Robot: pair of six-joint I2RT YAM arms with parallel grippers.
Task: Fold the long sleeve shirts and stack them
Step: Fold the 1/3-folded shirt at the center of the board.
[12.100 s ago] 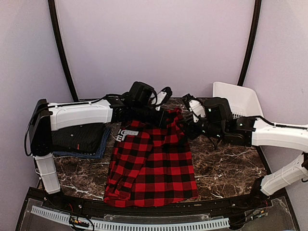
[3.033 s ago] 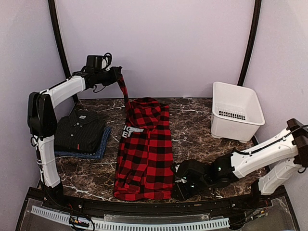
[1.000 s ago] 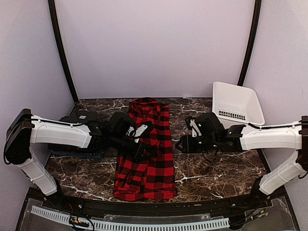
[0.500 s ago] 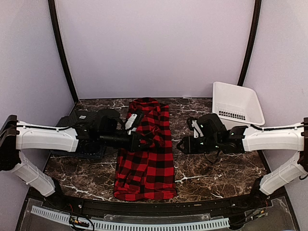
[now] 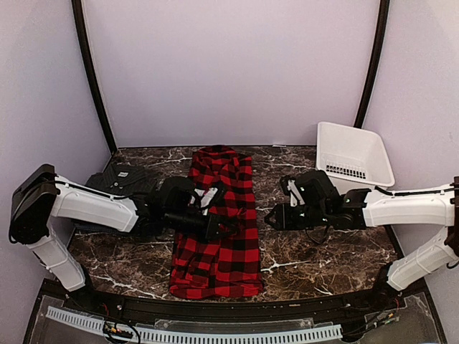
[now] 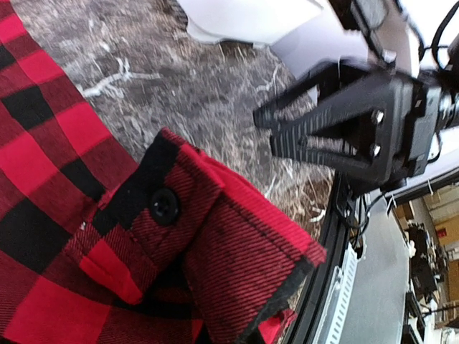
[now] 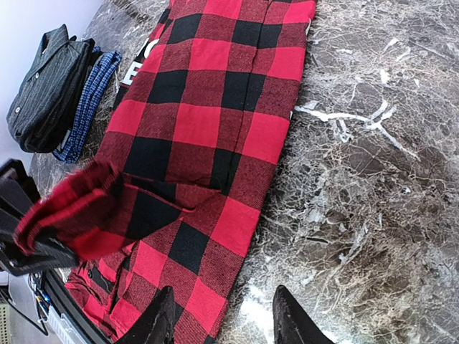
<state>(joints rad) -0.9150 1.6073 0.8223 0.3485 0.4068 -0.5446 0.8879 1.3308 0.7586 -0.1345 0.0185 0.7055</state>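
The red-and-black checked shirt [image 5: 219,215] lies lengthwise on the marble table, folded narrow. My left gripper [image 5: 222,228] is over its middle, shut on the sleeve cuff [image 6: 215,236] with its black button; the cloth hides the jaws. My right gripper [image 5: 271,217] is open and empty, low beside the shirt's right edge, its fingertips [image 7: 161,319] just to the right of that edge [image 7: 244,236]. The black shirt [image 5: 118,175] lies folded at the left on the blue shirt [image 7: 90,100].
A white plastic basket [image 5: 355,163] stands at the back right. The dark marble table [image 5: 323,258] shows bare to the right of the shirt. The table's front rail [image 5: 215,308] runs just below the shirt's hem.
My left gripper has carried the sleeve cuff down from high at the back left to over the shirt's middle, and shifted slightly right and nearer. The right gripper has moved back from the shirt's near right corner.
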